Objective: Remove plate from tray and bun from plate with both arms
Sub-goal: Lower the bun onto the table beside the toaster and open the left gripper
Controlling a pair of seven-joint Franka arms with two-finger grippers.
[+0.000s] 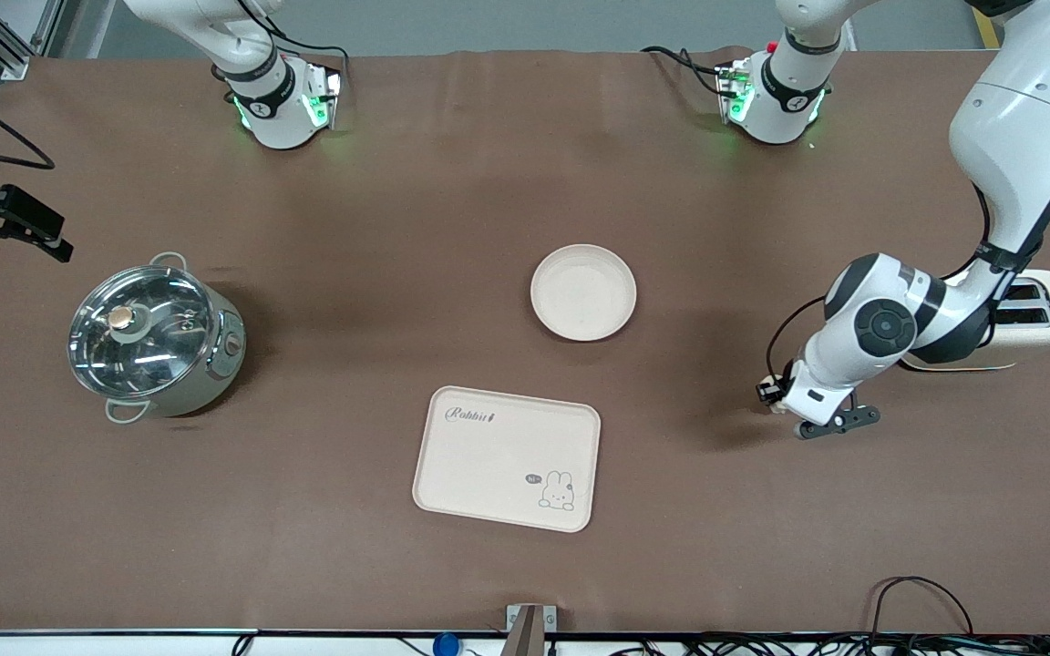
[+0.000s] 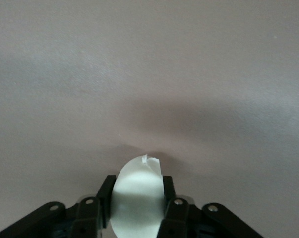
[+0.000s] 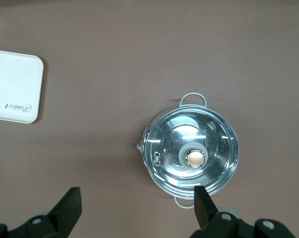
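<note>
My left gripper (image 2: pixel 137 208) is clamping the bun (image 2: pixel 137 198) over bare cloth; my right gripper (image 3: pixel 137 206) is hanging spread wide above the pot (image 3: pixel 191 156).

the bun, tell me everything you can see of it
The bun is a small, pale cream, rounded lump with a smooth, dough-like surface and a little torn-looking nick at its tip. It is clamped between the two black fingers of the left gripper, which is shut on its sides, its rounded end poking out past the fingertips. It hangs over bare brown table at the left arm's end, casting a soft shadow below. In the front view the gripper hides it.
</note>
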